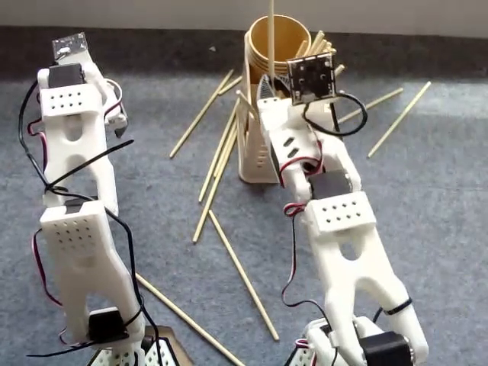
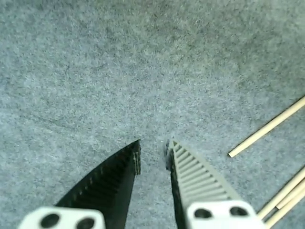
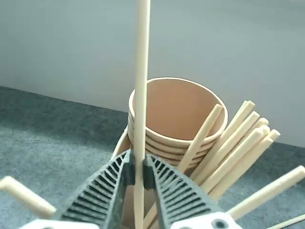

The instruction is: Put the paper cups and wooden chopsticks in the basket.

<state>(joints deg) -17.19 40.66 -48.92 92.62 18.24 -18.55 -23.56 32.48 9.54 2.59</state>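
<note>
Beside cups, right tool clamps upright chopstick

Held chopstick top cut off; cup stack partly behind right arm.

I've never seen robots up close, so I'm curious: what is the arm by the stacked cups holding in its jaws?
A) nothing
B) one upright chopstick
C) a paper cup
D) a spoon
B: the right arm's jaws are shut on one chopstick, which stands upright in front of the stacked paper cups.
</note>
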